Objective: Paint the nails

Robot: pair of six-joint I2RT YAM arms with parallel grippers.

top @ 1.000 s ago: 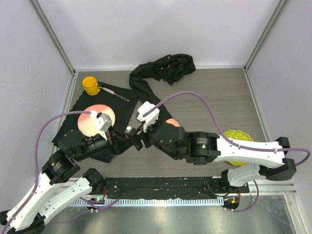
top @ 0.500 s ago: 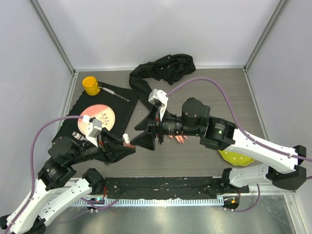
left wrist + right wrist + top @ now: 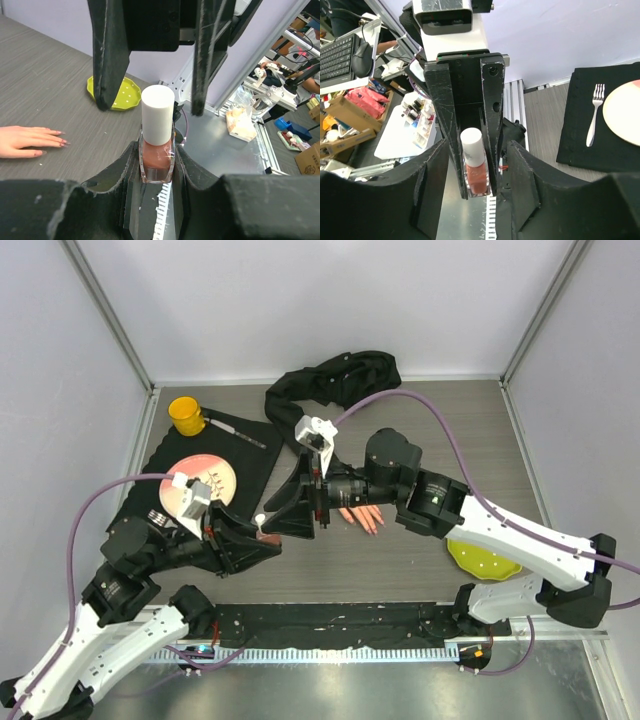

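straddling the cap (image 3: 157, 112), right hand (image 3: 152, 104); nails (image 3: 61, 138) barely discernible

Yellow cup (image 3: 186, 414), pink plate (image 3: 225, 483), lime dish (image 3: 485, 565)

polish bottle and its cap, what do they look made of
The bottle looks like clear, glossy glass: the reddish-brown polish shows through its square walls. The cap is probably plastic, matte white, smooth and opaque with no sharp shine.
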